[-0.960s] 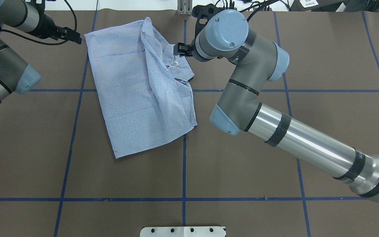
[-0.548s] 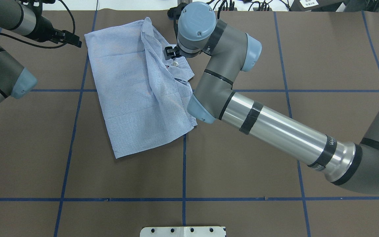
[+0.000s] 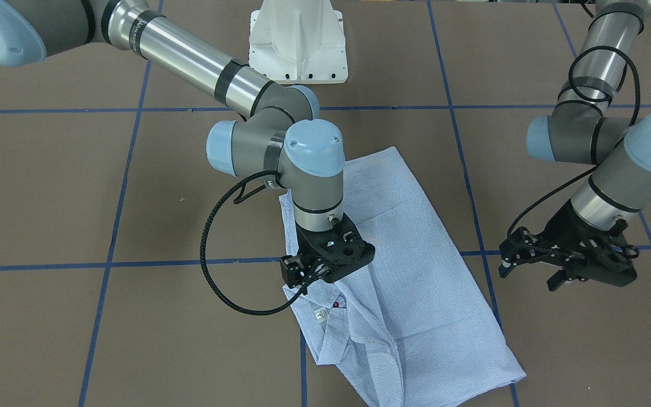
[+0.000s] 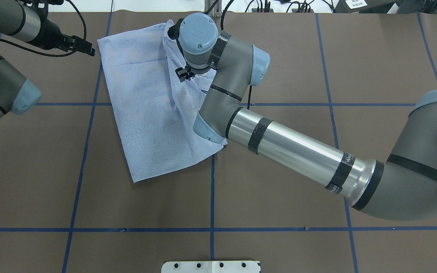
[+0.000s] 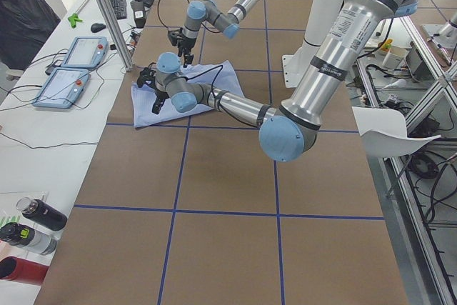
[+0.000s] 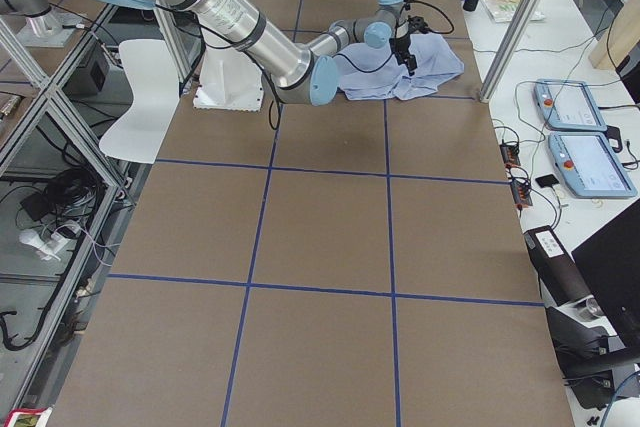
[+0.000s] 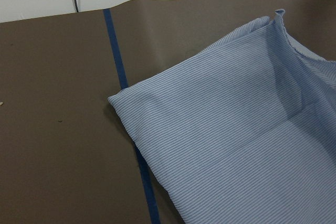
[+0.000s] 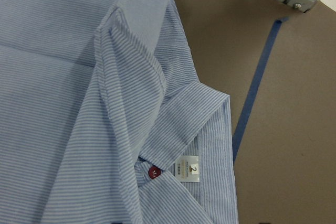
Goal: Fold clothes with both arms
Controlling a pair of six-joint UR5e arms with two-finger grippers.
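your shirt [image 4: 150, 113] lies folded into a rough rectangle on the far part of the brown desk [image 4: 279, 246], left of centre in the overhead view. its plain striped panel faces up. along its right edge the cloth is bunched into a raised ridge, and there the collar [image 8: 194, 114] lies open. you can see the white neck label [image 8: 188, 168] beside one dark red button [image 8: 154, 172]. the far left corner of the shirt touches a blue tape line [image 4: 212, 189].

your right tool [image 3: 303, 274] points down over that collar zone, just beside the label. its fingers are still wide open, with no cloth seen between them. you cannot tell whether it touches the fabric. the right arm [image 4: 298, 151] reaches across the shirt's right edge.

your left tool [image 3: 529, 271] hangs over bare desk just off the shirt's far left corner, apart from the cloth. its fingers are spread wide and hold nothing.
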